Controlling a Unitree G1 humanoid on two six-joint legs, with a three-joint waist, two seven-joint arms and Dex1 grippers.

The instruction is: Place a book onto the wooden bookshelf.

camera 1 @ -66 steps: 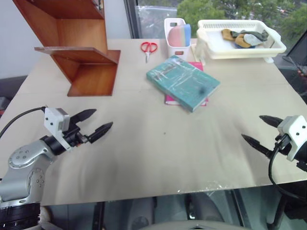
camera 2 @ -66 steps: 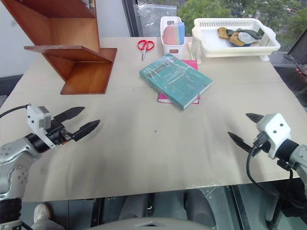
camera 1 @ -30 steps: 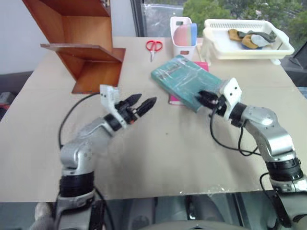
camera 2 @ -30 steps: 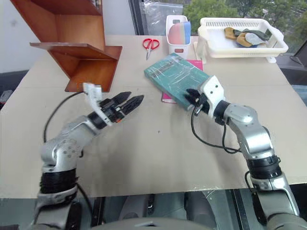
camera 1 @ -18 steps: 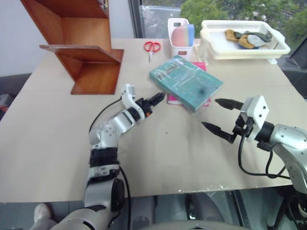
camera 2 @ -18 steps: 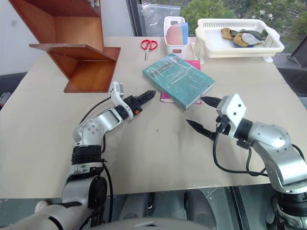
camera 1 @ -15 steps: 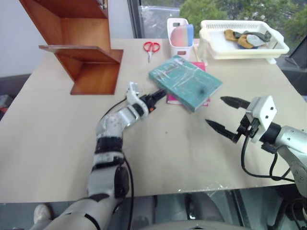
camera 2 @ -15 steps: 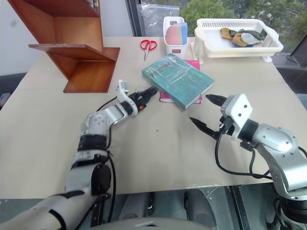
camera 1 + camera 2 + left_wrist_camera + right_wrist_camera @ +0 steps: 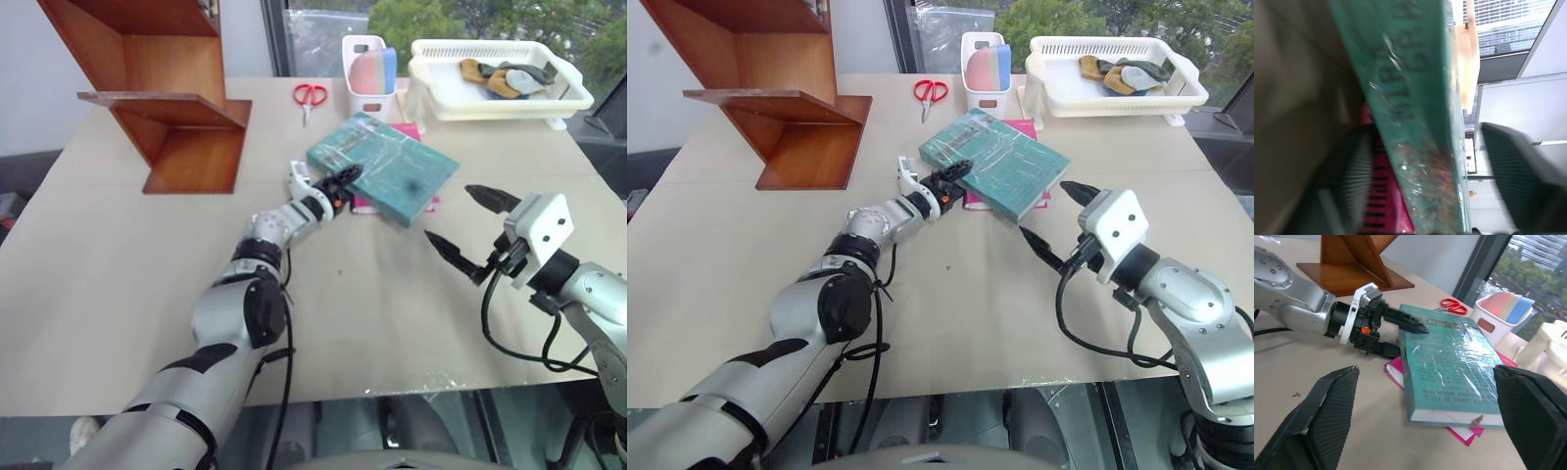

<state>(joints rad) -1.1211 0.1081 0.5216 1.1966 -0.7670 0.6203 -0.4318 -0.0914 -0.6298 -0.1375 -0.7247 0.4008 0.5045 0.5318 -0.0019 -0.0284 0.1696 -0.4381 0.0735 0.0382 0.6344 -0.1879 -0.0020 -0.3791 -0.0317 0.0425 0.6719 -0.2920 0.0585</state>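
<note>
I see my left gripper (image 9: pixel 1400 335) straddling the thick teal-green plastic-wrapped book's (image 9: pixel 387 176) edge, one finger above, one below; my right gripper (image 9: pixel 468 227) hangs nearby, jaws apart.

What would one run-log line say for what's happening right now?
left gripper: straddling teal book edge, one finger above, one below | right gripper: open, clear of book | wooden bookshelf: no book placed yet
</note>
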